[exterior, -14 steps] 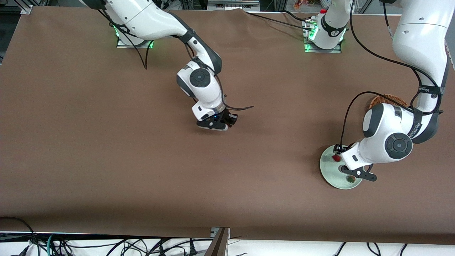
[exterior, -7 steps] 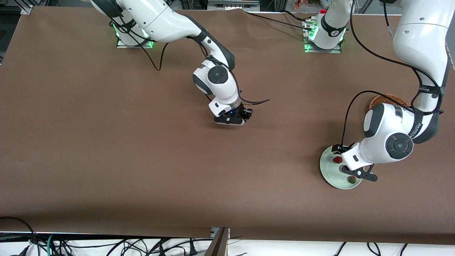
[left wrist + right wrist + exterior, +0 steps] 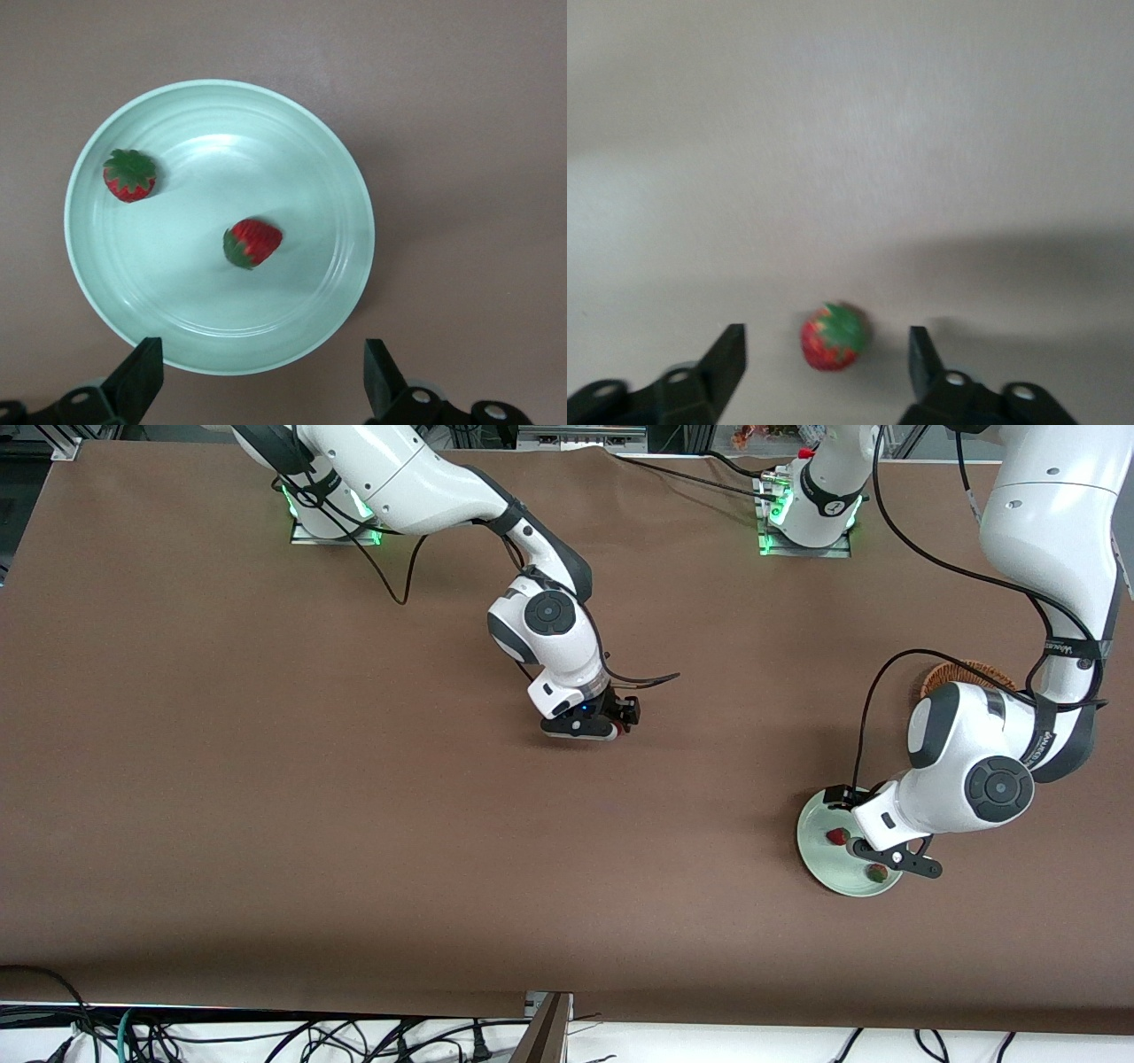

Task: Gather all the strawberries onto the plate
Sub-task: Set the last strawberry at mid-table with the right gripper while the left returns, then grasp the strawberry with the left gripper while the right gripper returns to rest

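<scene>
- Right arm first: our right gripper (image 3: 592,732) sits low over the bare middle of the table (image 3: 266,779), well apart from the plate. In the right wrist view the fingers (image 3: 729,357) are spread wide, w/ the third strawberry (image 3: 834,337) lying on the cloth between them, just released.
- In the front view that berry is mostly hidden under the gripper; only a speck of red shows at its edge.
- Toward the left arm's end: the plate (image 3: 811,841), pale mint, rests on the table, nearer the front camera than the wicker basket (image 3: 970,670), which is mostly hidden by the left arm.
- Two strawberries already lie in the plate: one near the rim (image 3: 130,174), one closer to centre (image 3: 252,243), apart from each other.
- Our left gripper (image 3: 257,381) hangs over the plate, fingers apart, holding nothing; we judge this arm is waiting.
- Progress, as we judge it: 2 of 3 done. Left to do: close on the last berry, carry it across to the plate, drop it in.
- Risk we see: tiny round berry may roll or squirt out as the fingers close.
</scene>
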Robot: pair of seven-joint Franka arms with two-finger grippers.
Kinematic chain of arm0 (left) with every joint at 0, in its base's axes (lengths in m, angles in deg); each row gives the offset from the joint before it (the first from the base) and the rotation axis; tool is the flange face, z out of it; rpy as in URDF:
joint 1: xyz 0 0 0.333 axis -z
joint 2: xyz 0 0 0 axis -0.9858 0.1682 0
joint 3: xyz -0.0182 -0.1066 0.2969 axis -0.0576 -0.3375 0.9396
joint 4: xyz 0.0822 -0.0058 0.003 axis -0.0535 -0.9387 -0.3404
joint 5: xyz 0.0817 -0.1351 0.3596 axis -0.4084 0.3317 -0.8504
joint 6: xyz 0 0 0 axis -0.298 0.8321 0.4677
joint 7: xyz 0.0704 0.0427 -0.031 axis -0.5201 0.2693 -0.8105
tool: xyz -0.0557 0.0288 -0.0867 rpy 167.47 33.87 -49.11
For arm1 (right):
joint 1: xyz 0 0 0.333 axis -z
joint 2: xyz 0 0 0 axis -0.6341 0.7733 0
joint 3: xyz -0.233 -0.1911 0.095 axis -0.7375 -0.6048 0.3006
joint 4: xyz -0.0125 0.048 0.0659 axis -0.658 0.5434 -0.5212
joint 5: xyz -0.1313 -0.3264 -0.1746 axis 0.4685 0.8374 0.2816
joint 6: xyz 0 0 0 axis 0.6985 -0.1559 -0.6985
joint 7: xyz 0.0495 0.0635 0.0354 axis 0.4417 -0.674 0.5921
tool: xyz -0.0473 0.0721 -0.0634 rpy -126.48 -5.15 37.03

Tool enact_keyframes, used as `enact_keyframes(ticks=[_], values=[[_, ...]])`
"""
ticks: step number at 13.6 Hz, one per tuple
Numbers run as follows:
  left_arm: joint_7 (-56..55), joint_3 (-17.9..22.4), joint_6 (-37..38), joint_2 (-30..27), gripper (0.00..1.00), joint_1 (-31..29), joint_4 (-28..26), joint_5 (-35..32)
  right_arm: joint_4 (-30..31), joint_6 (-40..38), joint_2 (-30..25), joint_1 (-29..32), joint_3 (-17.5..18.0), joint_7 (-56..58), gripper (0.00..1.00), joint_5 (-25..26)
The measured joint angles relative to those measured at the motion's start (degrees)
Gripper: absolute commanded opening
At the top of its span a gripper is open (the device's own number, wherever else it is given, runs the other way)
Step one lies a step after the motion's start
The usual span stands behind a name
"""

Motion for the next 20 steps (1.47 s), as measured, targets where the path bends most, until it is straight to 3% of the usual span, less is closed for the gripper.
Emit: enact_keyframes(ticks=[6,11,16,20], values=[[-3.82,-2.27,1.52,-0.13,1.00,0.26,0.21,4.49,-1.48,-16.90,-7.45,9.94,-0.85,18.82,1.00,0.13],[-19.79,-10.33,6.80,-1.37,1.00,1.64,0.76,4.97,-1.60,-31.43,-15.05,20.77,-0.91,34.44,1.00,0.13],[-37.15,-11.53,6.40,-1.42,1.00,10.84,0.68,4.97,-1.62,-47.33,-25.73,31.05,-0.89,47.73,1.00,0.07],[-49.84,-11.20,0.67,0.08,1.00,19.05,0.24,4.97,-1.06,-55.81,-33.15,37.14,-1.04,55.72,1.00,-0.40]])
